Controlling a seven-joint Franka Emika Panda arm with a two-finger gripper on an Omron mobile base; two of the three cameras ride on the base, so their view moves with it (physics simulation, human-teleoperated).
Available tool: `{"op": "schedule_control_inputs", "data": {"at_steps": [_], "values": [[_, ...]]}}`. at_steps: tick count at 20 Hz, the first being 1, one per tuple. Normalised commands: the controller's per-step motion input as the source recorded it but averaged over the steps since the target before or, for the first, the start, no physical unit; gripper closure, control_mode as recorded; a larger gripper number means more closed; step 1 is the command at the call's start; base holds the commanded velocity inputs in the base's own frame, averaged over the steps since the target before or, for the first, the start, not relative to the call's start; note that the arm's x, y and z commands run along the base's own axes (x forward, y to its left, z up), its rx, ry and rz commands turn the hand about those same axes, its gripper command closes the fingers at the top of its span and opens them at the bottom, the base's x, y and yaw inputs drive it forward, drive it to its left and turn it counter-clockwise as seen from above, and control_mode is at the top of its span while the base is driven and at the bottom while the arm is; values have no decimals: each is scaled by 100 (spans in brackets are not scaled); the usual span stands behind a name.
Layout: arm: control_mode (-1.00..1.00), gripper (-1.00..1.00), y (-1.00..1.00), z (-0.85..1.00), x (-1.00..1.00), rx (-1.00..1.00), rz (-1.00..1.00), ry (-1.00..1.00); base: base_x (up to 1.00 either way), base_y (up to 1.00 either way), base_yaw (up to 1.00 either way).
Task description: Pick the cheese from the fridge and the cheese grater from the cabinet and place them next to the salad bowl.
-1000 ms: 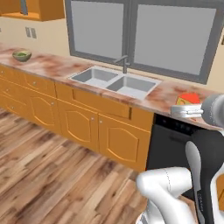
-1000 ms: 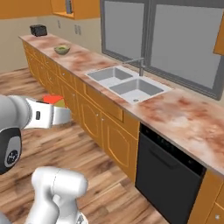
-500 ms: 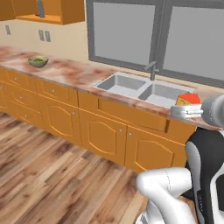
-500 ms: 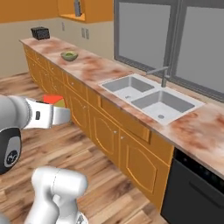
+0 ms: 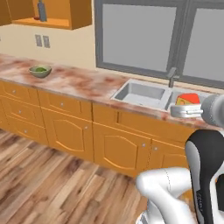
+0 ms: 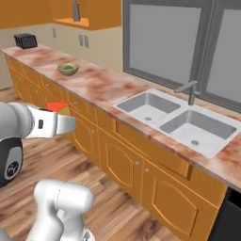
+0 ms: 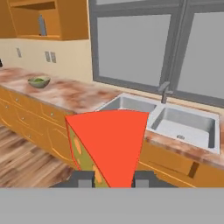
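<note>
While my base faces the long counter, I list what I carry and what lies ahead, from the claw outward.

Item one: my gripper [image 7: 112, 181], fingers nearly together, pinching the cheese [image 7: 109, 142]. In the hand view the wedge rises between the two dark tips, red rind face toward the camera, yellow-orange side with holes on its left. In the left base view the cheese [image 5: 188, 99] sits at the end of my forearm, over the sink area; in the right base view it shows as a red-and-yellow corner [image 6: 59, 108] past my wrist.

Item two: the sink [image 6: 175, 120], double basin, with a faucet [image 6: 189, 89] behind it, below the window.

Item three: the marbled counter [image 5: 83, 85], running left over orange drawer fronts.

Item four: the salad bowl [image 5: 40, 71], beige-olive with greens inside, standing on the counter well apart from my claw, far to the left. Bare counter shows on both sides of it.

Item five: the cabinet [image 5: 52, 13], open orange wall unit above and beyond the bowl, with the cheese grater [image 5: 41, 10] upright on its shelf.

Item six: a dark toaster [image 6: 25, 41] at the far counter end.

Step in hand, as I judge it: carrying the cheese to the bowl. Next move calls for closing the gap leftward, lowering the wedge onto bare counter just beside the bowl, then spreading the fingers. The grater is not yet fetched.
</note>
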Motion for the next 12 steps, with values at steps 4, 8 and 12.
{"op": "schedule_control_inputs", "data": {"at_steps": [4,8,12], "values": [[100,100,0,0,0,0,0,0,84,79,0],[100,100,0,0,0,0,0,0,40,100,0],[100,100,0,0,0,0,0,0,59,100,0]]}}
